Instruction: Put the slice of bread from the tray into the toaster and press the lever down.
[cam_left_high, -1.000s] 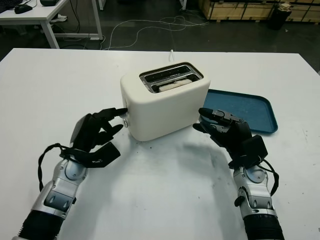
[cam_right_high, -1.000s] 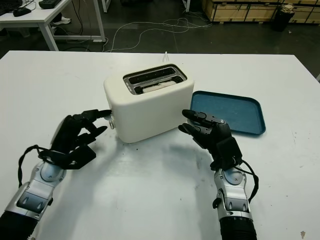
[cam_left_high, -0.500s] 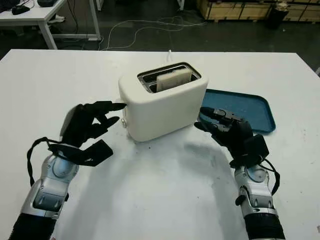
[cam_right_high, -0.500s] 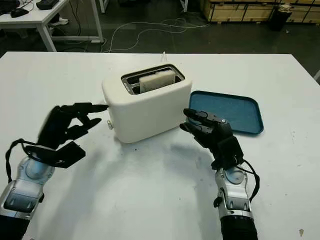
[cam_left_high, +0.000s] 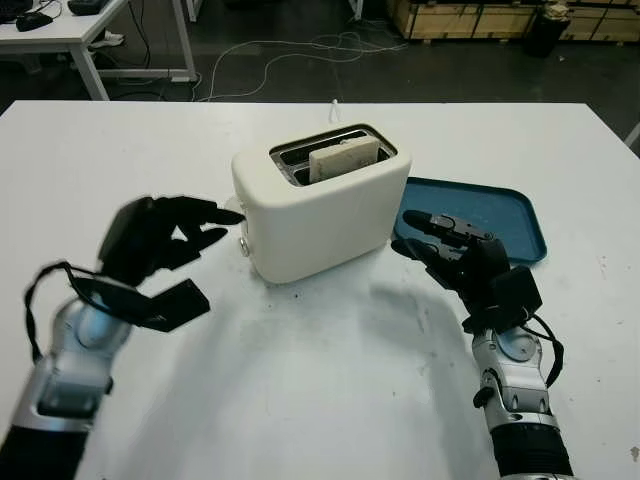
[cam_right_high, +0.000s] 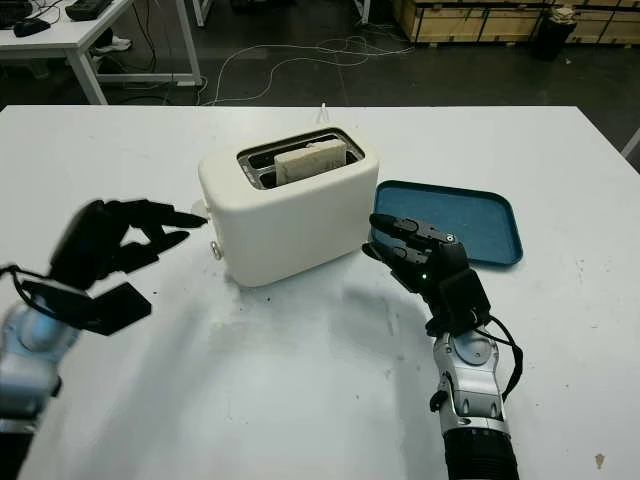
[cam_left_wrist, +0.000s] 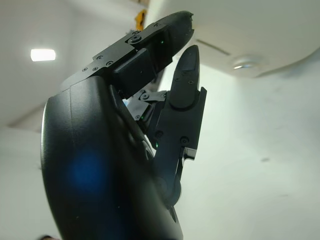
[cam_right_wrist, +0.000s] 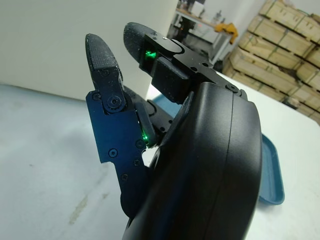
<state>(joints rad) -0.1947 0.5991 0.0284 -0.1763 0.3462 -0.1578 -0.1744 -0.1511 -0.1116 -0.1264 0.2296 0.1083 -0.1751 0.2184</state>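
Bread (cam_left_high: 343, 160) stands in the near slot of the white toaster (cam_left_high: 320, 215), and its top edge sticks up above the slot, so I judge that the lever is not down. The blue tray (cam_left_high: 500, 215), to the right of the toaster on the white worktop (cam_left_high: 300, 380), carries nothing. The step in hand is the drawing back of the left hand after the pressing of the lever. The left hand (cam_left_high: 160, 240) is at the left end of the toaster, open and holding nothing, with one fingertip (cam_left_high: 232, 215) close to the lever; I cannot tell if it touches. The next move calls for this hand to move up and to the left, away from the toaster. The right hand (cam_left_high: 455, 255) is open near the toaster's right end, over the tray's near left corner, apart from the wall.
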